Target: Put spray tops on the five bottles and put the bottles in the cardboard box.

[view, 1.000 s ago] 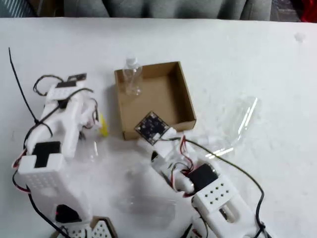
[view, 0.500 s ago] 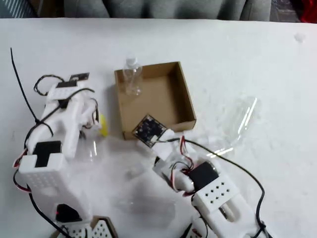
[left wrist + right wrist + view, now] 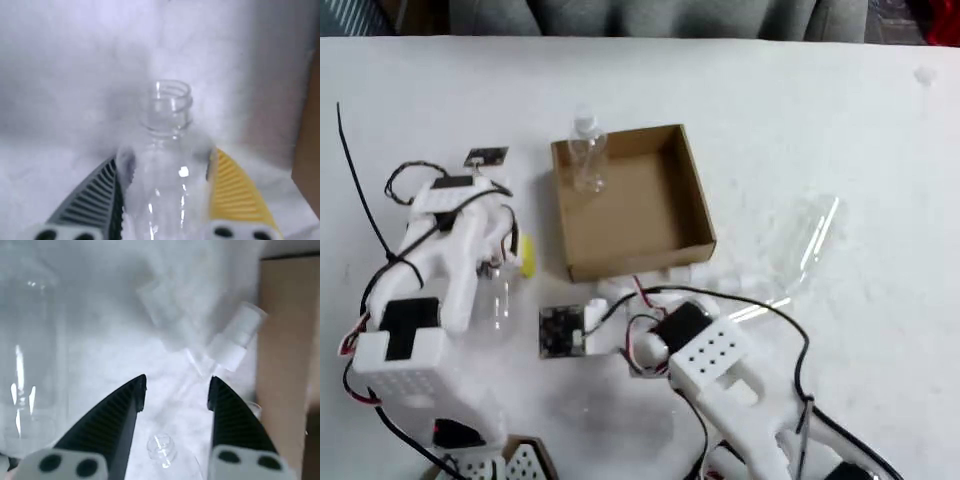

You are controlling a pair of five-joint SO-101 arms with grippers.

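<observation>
Left of box (image 3: 630,262): left gripper (image 3: 167,165) clamps clear bottle (image 3: 167,110); wrist view shows bare threaded neck. Right gripper (image 3: 177,387) fingers spread, holding nothing; loose spray top (image 3: 235,342) lies ahead, near box wall. Capped bottle (image 3: 587,150) at box's far corner.

The left arm (image 3: 420,290) lies extended to the left of the cardboard box (image 3: 630,215). The left gripper (image 3: 165,172) has its grey and yellow fingers pressed against opposite sides of a clear bottle (image 3: 167,130). The right arm (image 3: 720,365) lies in front of the box's near wall, wrist end toward the left arm, and the right gripper (image 3: 176,390) points downward with its black fingers spread apart.
</observation>
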